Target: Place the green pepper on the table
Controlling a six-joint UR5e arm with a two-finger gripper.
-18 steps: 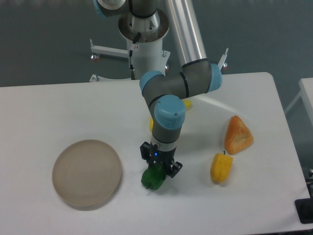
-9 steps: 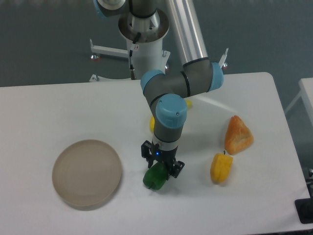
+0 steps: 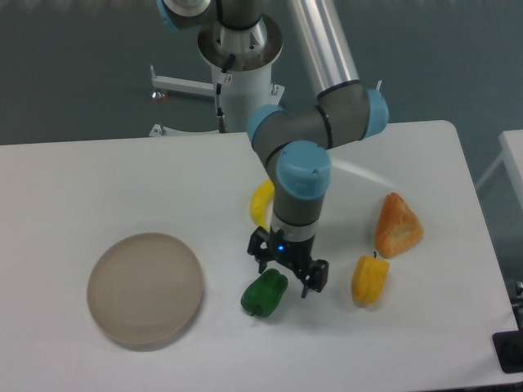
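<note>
Green pepper (image 3: 264,294) lies on its side on the white desk (image 3: 122,180), between the round beige plate (image 3: 145,288) to its left and the yellow pepper (image 3: 369,279) further right. The hand (image 3: 288,276) hangs above and to the right of it, fingers spread and clasping nothing, so the pepper looks released and resting on its own.

Judging from this, the placing itself seems done. The near finger is the one open risk: I can't tell whether it is clear of the pepper, and if it were not, a sideways drift of the arm could set the glossy, rounded fruit rolling toward the plate.

A curved yellow object (image 3: 261,204), perhaps a banana, peeks out from behind the arm's wrist, mostly covered. An orange wedge-shaped item (image 3: 398,226) sits near the yellow pepper; what it is I cannot say for sure. Whether the nearest fingertip touches the pepper's skin or only overlaps it from this angle is hard to make out, and the pepper's stem is not discernible.
</note>
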